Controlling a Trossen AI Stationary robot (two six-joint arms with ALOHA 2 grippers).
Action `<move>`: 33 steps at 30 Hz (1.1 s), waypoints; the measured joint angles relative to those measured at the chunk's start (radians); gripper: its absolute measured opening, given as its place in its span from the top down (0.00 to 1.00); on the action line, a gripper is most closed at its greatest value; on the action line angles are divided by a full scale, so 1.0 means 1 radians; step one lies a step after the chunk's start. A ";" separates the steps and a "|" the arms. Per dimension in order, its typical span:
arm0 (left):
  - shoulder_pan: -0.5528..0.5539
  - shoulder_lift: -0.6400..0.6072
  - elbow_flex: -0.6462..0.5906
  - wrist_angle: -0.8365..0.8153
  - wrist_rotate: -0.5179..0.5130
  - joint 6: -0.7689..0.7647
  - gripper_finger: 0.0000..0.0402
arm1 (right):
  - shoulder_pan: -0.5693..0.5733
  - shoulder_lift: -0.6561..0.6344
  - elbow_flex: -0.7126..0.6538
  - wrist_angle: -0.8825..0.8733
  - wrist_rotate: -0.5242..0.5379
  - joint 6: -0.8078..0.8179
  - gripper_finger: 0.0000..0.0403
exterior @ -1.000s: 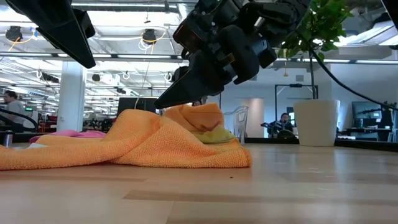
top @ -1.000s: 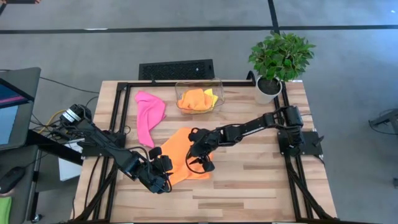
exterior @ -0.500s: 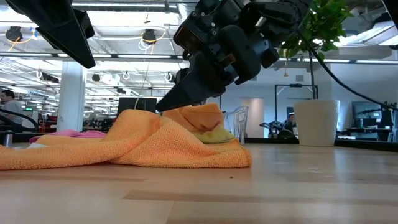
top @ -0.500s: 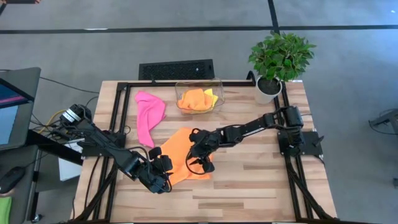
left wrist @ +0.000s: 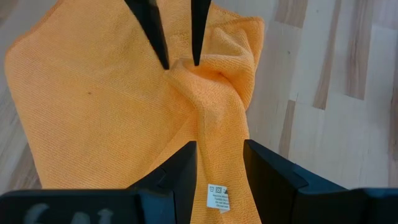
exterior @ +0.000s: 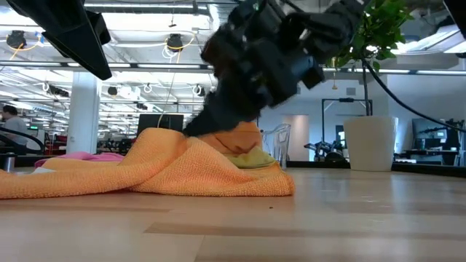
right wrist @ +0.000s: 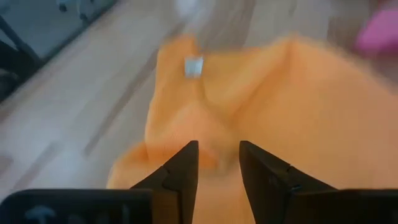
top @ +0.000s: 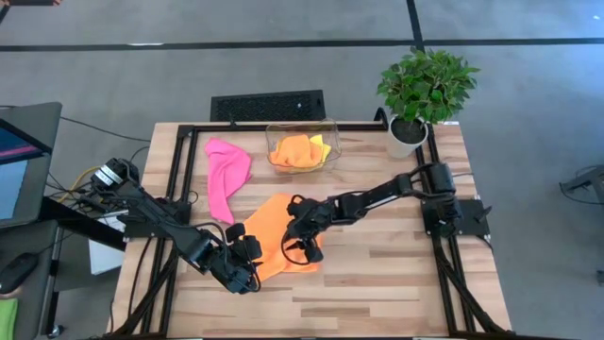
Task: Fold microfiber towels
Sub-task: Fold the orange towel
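Observation:
An orange towel [top: 278, 227] lies spread and rumpled at the table's middle, with a raised ridge [left wrist: 186, 74] running toward its near corner, where a white tag [left wrist: 216, 196] shows. My right gripper [top: 300, 253] is open, its two fingertips at either side of that ridge. My left gripper [top: 251, 247] is open and hangs well above the towel's near left part, touching nothing. A pink towel [top: 226, 170] lies crumpled at the far left. An orange towel [top: 294, 149] and a yellow one [top: 324, 144] sit in the clear bin [top: 332, 132]. My right gripper slants down from the table's right side, its fingertips [left wrist: 165, 62] set across the top of the orange towel's raised ridge [left wrist: 181, 73]. Whether the tips touch the cloth I cannot tell. The towel lies on the table, slack.
A potted plant [top: 415, 94] stands at the far right corner. Black frame rails [top: 444, 264] run along the table's left and right sides. Bare wood [top: 377, 274] lies to the right of and nearer than the orange towel.
My right gripper's fingertips have sunk a little onto the top of the orange towel's ridge. The towel has kept its shape and place.

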 joint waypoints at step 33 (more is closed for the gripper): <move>-0.051 0.002 -0.144 0.190 0.031 -0.126 0.69 | 0.132 -0.156 0.011 -0.137 0.073 -0.044 0.97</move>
